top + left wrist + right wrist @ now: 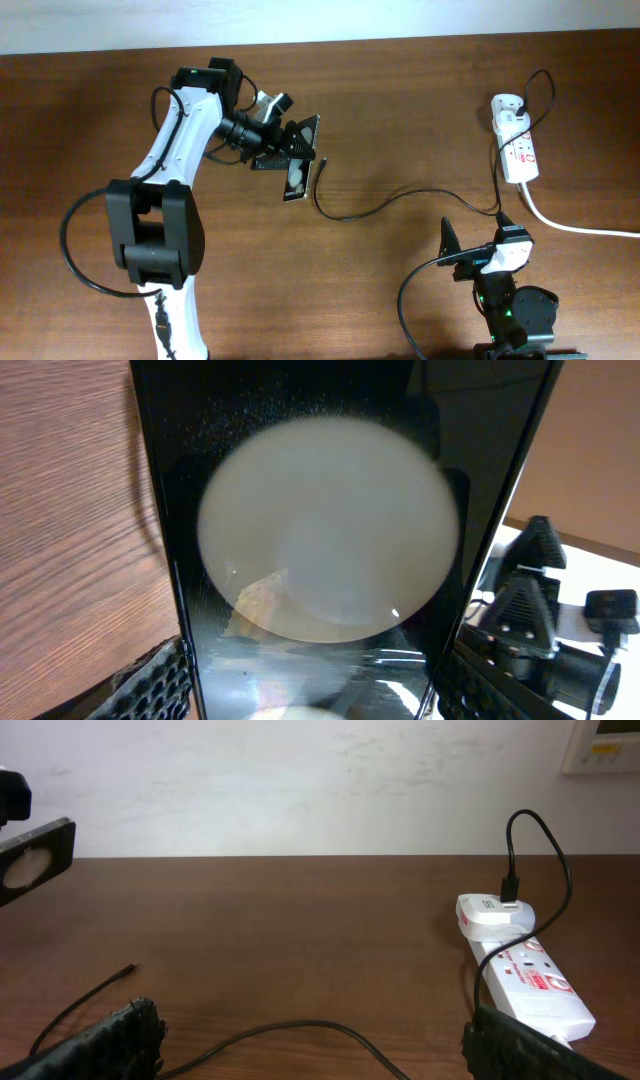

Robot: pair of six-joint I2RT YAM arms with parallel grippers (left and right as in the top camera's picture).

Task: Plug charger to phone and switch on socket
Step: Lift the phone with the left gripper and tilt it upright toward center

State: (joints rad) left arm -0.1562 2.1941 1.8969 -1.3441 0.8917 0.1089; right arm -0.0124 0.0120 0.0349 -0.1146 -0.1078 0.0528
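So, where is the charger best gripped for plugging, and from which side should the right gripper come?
Take the charger just behind its connector tip, coming down from above with the right gripper across it. That end lies flat and free on the table, near the phone that the left gripper holds.

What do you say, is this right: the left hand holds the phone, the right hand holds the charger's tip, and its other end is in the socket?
Not quite. The right hand is open and empty; the tip of the charger lies free on the table, as the right wrist view shows. The left hand does hold the phone, and the other end is at the socket.
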